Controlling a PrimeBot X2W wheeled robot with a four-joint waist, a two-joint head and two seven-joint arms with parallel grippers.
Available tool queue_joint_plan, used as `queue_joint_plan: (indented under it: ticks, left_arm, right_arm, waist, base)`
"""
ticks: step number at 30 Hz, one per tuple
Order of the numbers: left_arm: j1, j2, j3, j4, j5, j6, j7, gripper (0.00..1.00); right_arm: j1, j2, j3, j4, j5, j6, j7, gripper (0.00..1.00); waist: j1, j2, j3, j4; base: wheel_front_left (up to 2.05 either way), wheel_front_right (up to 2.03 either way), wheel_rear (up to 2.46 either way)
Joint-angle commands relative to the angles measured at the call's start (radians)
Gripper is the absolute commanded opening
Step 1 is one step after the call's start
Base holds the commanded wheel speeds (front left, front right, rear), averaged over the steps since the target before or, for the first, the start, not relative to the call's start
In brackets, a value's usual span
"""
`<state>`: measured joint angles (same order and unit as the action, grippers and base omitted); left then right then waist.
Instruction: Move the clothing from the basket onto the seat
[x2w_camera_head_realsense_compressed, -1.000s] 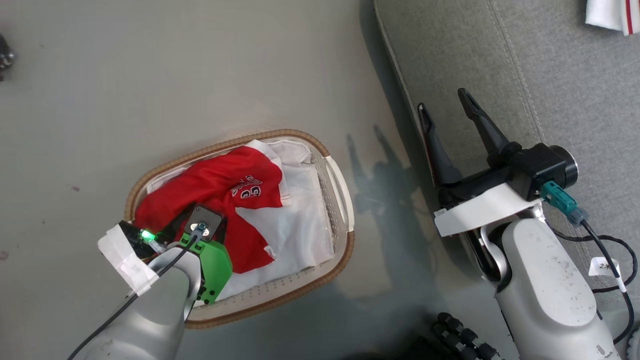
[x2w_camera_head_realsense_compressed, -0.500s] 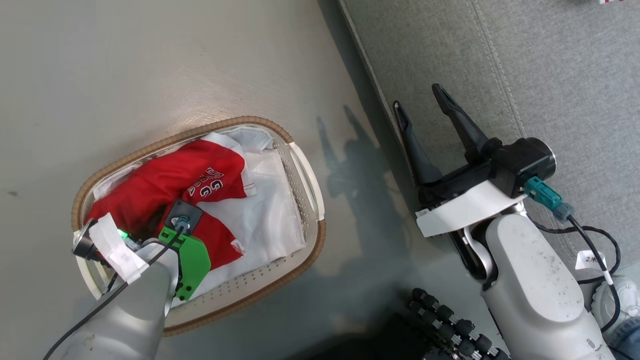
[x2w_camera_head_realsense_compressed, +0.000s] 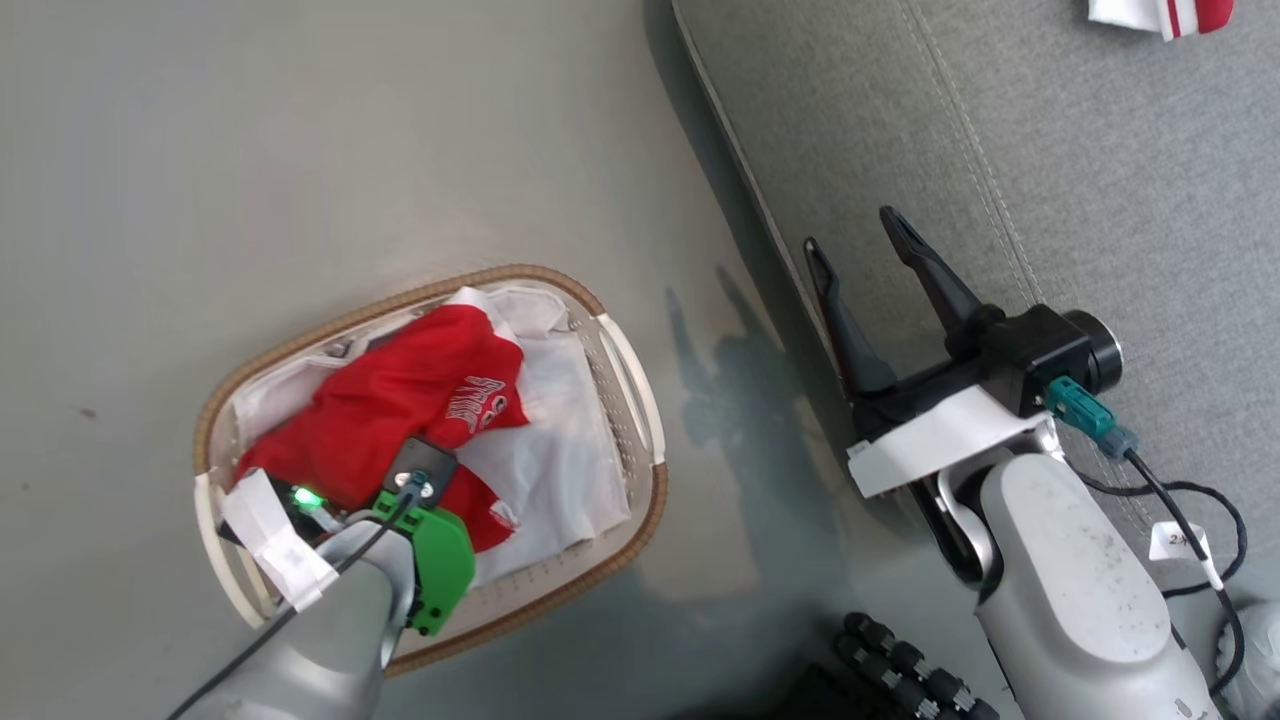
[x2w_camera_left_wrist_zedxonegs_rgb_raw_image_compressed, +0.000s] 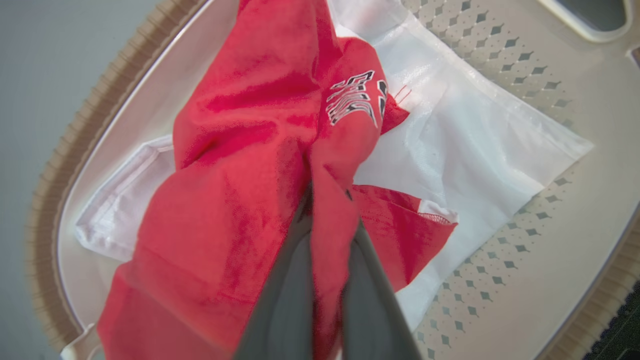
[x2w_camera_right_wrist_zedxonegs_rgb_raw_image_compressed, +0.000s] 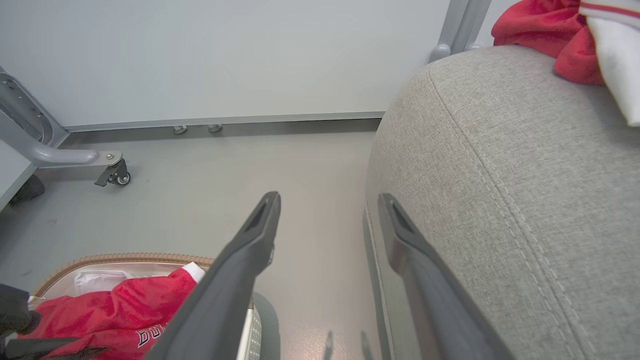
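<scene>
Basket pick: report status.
Left gripper shut on red garment in basket. Right gripper open, empty, over seat edge, may crowd the carry. Another garment on seat.

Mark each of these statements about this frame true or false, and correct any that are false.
1. The left end effector is shut on the red garment in the basket. True.
2. The right end effector grips a piece of clothing. False: it is open and empty, hovering at the edge of the seat.
3. The basket stands on the seat. False: it stands on the floor beside the seat.
4. A red-and-white garment already lies on the seat. True.
</scene>
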<state>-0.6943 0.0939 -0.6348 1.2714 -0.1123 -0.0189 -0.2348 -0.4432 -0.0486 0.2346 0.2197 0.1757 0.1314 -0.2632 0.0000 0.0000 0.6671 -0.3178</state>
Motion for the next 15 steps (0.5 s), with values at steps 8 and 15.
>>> queue_joint_plan:
  ticks: [8, 15]
  left_arm:
    - [0.073, -0.036, -0.004, -0.119, -0.041, -0.051, -0.033, 0.0]
    - [0.11, -0.034, -0.04, -0.311, -0.031, -0.087, -0.029, 0.0]
  right_arm:
    - [0.079, -0.004, -0.067, 0.031, -0.072, -0.001, -0.002, 1.0]
    - [0.171, -0.004, -0.118, 0.053, -0.115, -0.001, -0.002, 1.0]
  waist:
    - [0.0, 0.0, -0.194, 0.124]
    - [0.0, 0.0, -0.367, 0.221]
  base:
    - [0.0, 0.0, 0.0]
    - [0.0, 0.0, 0.0]
